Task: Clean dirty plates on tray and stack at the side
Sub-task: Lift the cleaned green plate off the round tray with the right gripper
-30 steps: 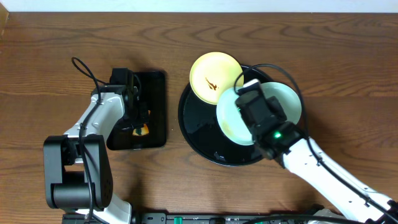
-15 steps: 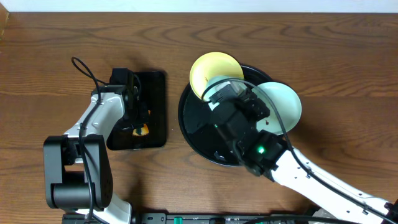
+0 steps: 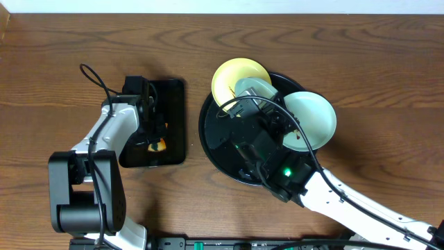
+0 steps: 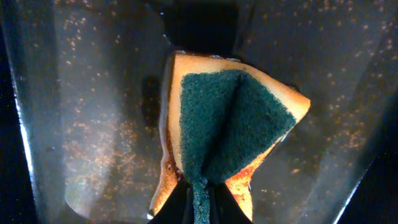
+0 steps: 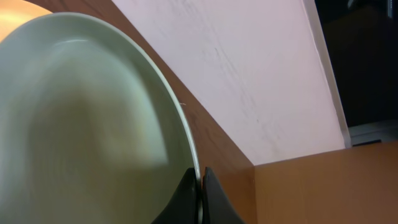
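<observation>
The round black tray (image 3: 220, 142) lies right of centre. A pale yellow plate (image 3: 229, 82) with a brown smear rests on the tray's upper-left rim. A mint green plate (image 3: 313, 117) with a small brown smear lies on the tray's right side. My right gripper (image 3: 262, 107) is shut on the rim of a second mint plate (image 3: 251, 87), held raised and tilted over the tray. In the right wrist view this plate (image 5: 81, 124) fills the left, its rim pinched by the gripper (image 5: 200, 180). My left gripper (image 3: 154, 135) is shut on a green-and-yellow sponge (image 4: 230, 124).
A small black rectangular tray (image 3: 170, 104) lies at the left, under my left gripper (image 4: 199, 202); its wet surface (image 4: 93, 124) carries brown specks. Bare wooden table (image 3: 374, 62) surrounds both trays. A pale wall and a cardboard-coloured surface show behind the raised plate.
My right arm has swung left across the round tray, lifting and tilting the mint plate it holds and uncovering the mint plate beneath. The left arm has not moved.
</observation>
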Robot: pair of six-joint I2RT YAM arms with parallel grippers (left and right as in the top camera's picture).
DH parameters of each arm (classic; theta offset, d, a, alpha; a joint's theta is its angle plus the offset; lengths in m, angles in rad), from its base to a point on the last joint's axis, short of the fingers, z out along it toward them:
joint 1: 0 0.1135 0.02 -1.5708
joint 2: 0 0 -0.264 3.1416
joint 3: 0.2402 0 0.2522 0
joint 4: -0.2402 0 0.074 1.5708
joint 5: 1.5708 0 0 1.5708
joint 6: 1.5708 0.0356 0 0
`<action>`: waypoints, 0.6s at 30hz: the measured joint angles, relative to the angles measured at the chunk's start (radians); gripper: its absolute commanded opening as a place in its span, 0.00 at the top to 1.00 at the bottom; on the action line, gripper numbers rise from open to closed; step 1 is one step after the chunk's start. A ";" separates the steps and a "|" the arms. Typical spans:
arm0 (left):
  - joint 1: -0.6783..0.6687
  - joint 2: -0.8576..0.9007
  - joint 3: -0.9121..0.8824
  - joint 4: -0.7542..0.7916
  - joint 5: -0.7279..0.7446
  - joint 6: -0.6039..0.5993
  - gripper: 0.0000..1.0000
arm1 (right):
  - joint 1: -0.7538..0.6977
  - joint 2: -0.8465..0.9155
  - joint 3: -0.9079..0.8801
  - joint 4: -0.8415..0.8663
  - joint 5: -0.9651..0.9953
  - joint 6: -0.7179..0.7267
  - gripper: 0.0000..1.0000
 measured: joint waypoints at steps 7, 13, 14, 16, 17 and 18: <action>0.000 0.000 0.000 0.000 0.000 0.000 0.92 | 0.001 0.000 0.002 -0.049 0.001 0.117 0.99; 0.000 0.000 0.000 0.000 0.000 0.000 0.92 | -0.022 0.000 0.006 -0.182 -0.082 0.331 0.99; 0.000 0.000 0.000 0.000 0.000 0.000 0.91 | -0.046 -0.002 0.010 -0.217 -0.116 0.373 0.99; 0.000 0.000 0.000 0.000 0.000 0.000 0.92 | -0.101 -0.011 0.018 -0.269 -0.179 0.432 0.99; 0.000 0.000 0.000 0.000 0.000 0.000 0.92 | -0.117 -0.014 0.021 -0.277 -0.191 0.444 0.99; 0.000 0.000 0.000 0.000 0.000 0.000 0.92 | -0.176 -0.024 0.041 -0.309 -0.247 0.478 0.99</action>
